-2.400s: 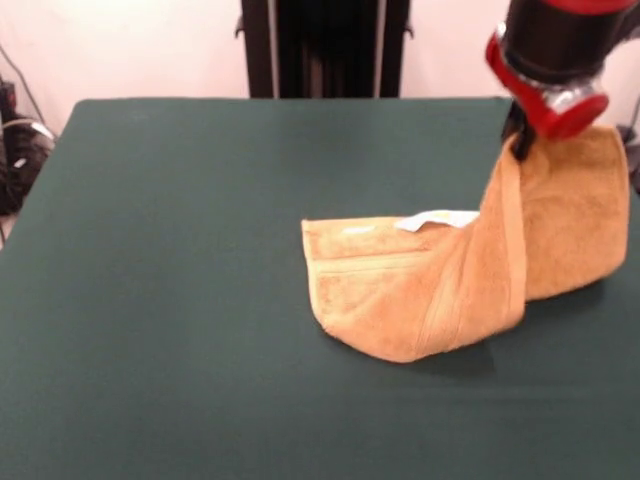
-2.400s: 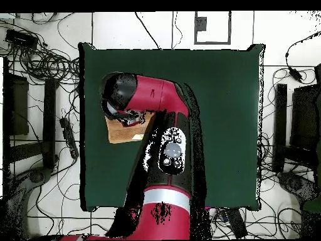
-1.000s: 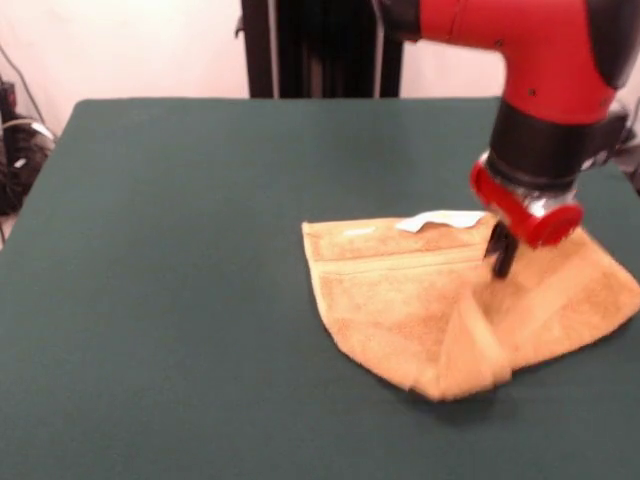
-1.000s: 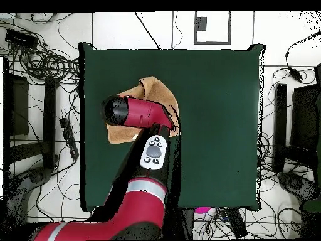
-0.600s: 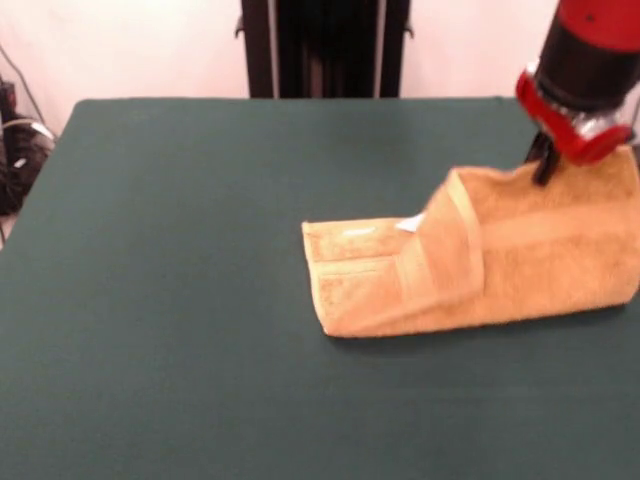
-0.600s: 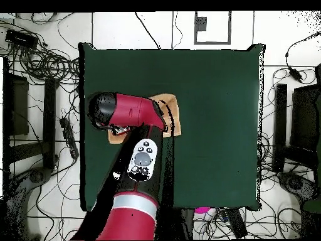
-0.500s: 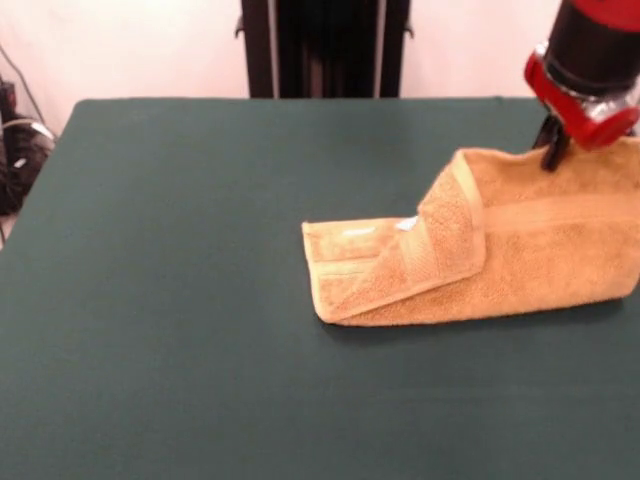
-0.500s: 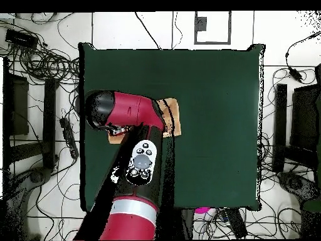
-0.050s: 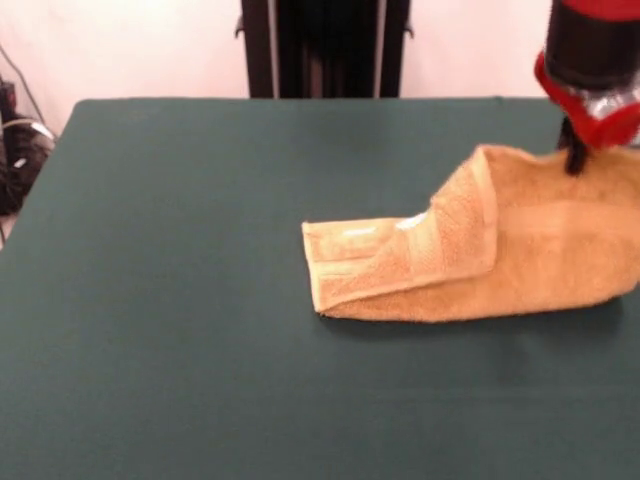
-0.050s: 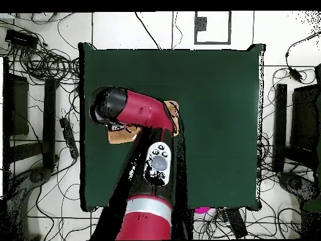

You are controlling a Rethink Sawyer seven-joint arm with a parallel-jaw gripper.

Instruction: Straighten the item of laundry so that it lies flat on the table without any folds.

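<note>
A robotics lab: cloth-covered table (image 10: 219, 125) ringed by tangled cables (image 10: 44, 63) and equipment racks (image 10: 307, 119) on tiled floor.

The towel (image 9: 480, 250) lies on the tabletop (image 9: 200, 350), right of the tabletop's middle in the front view. Its left end rests flat on the tabletop; its right part rises, folded over, toward the tabletop's right edge. The pincer (image 9: 574, 158) stands at the towel's raised far right corner, touching it.

The arm (image 10: 141, 113) has glossy red shells and a black end cap; a grey oval button panel (image 10: 157, 164) sits on one black link.
</note>
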